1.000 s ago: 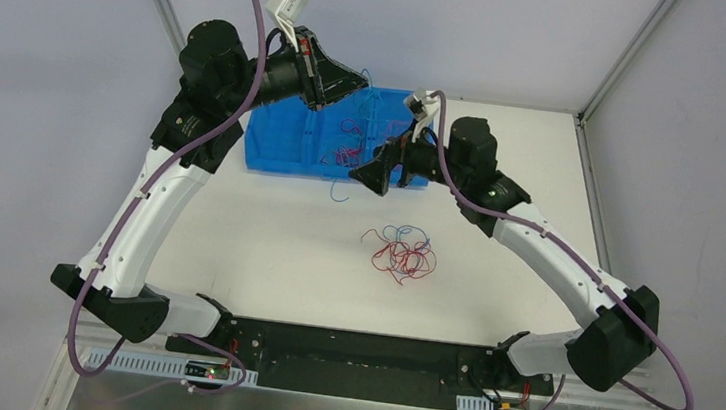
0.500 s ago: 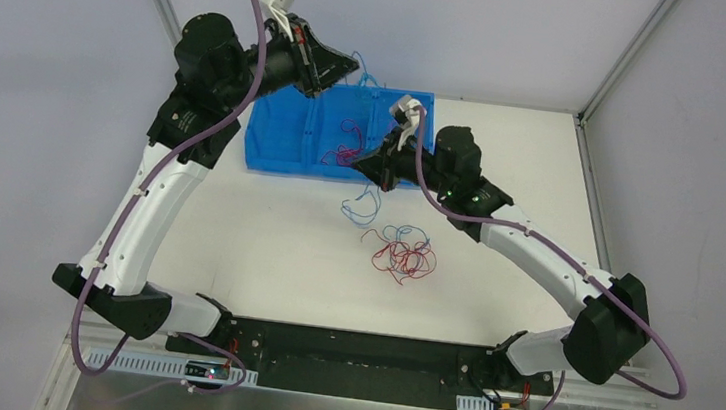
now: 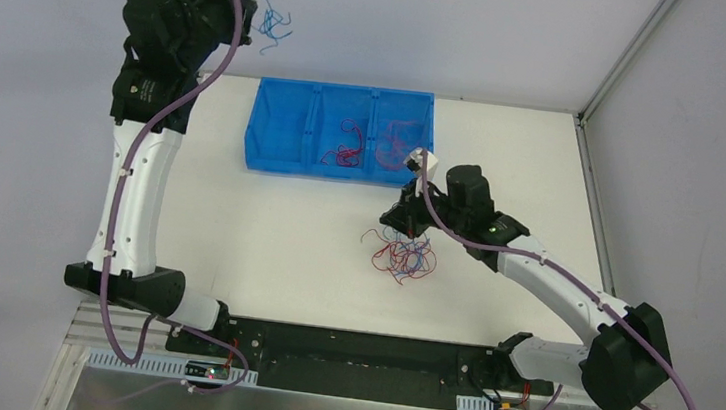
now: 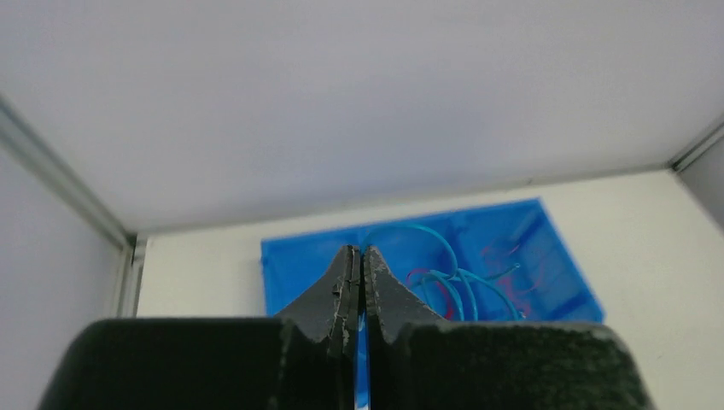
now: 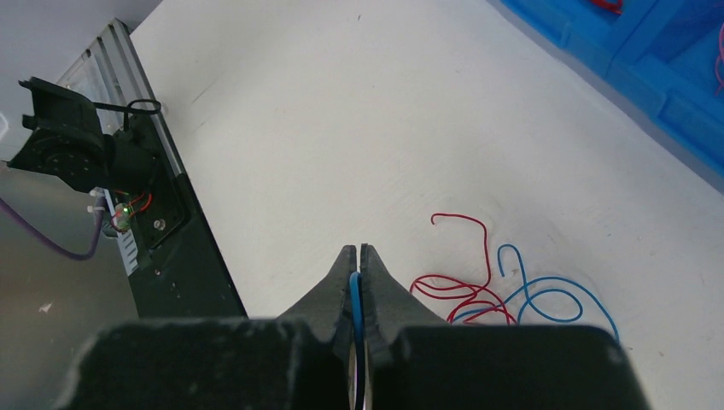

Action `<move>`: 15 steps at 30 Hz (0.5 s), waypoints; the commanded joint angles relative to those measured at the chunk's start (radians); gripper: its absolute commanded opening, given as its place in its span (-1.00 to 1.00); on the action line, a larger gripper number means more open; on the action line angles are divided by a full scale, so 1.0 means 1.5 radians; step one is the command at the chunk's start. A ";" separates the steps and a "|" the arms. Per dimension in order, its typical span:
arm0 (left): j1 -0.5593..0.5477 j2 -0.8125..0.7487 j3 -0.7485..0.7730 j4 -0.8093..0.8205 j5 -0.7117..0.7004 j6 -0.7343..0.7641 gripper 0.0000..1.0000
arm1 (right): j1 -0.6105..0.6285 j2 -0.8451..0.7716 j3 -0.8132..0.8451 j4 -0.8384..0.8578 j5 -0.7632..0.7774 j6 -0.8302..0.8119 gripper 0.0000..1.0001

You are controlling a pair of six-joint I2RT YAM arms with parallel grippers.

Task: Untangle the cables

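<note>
Left pincer (image 4: 357, 256): pressed on blue cables (image 3: 272, 23), held high beyond the bin (image 3: 279, 147); I judge this hangs them free.
Right pincer (image 5: 356, 256): pinching 1 blue strand (image 5: 355, 295) at the pile (image 3: 404, 257) on the table (image 3: 266, 236).
Look: hair-thin, curly, red and blue; red ones in 2 bin sections.

— What sort of place is this?

— A robotics lab, a test cell. A white table (image 3: 267, 226) is boxed in by plain grey panels (image 3: 437, 21) held in aluminium posts (image 3: 630, 52).

— Anything else?

— Two robot arms (image 3: 134, 193) are bolted to a black base plate (image 3: 355, 350) at the table's near edge, slotted wire duct (image 3: 163, 364) beside it, and a blue parts bin (image 3: 286, 127) near the far edge.
</note>
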 commanded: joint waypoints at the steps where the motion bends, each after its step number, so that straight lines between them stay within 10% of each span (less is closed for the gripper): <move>1: 0.035 0.071 -0.088 -0.056 -0.047 0.077 -1.00 | -0.018 -0.027 0.064 -0.008 -0.032 0.036 -1.00; 11: 0.060 0.301 -0.043 -0.020 0.052 0.041 -1.00 | -0.043 0.000 0.146 -0.027 -0.061 0.122 -1.00; 15: 0.060 0.372 0.028 -0.049 0.026 0.077 -0.05 | -0.045 0.018 0.193 -0.037 -0.068 0.132 -1.00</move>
